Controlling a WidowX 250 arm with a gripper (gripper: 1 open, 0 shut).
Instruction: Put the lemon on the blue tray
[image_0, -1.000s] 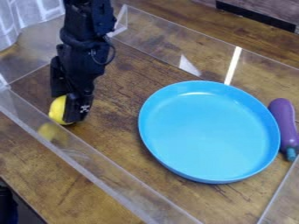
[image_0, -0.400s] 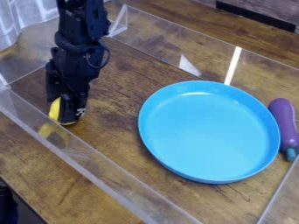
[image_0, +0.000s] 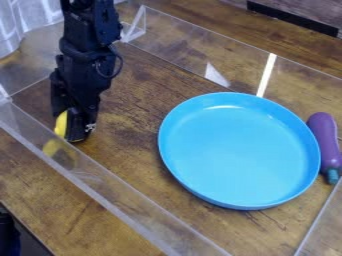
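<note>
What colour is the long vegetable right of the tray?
Purple; the eggplant shows clearly in the camera view.

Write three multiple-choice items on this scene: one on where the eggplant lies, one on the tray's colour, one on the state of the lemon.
1. Where is the eggplant?
A. On the tray
B. Right of the tray, off it
C. Beside the lemon

2. What colour is the tray?
A. Blue
B. Red
C. White

3. What is the state of the lemon?
A. On the tray
B. Between the end effector's jaws, on the table
C. Lifted high

Answers:
1 B, it lies past the tray's right rim.
2 A, the dish is bright blue.
3 B, the end effector stands around it at the left.
</note>
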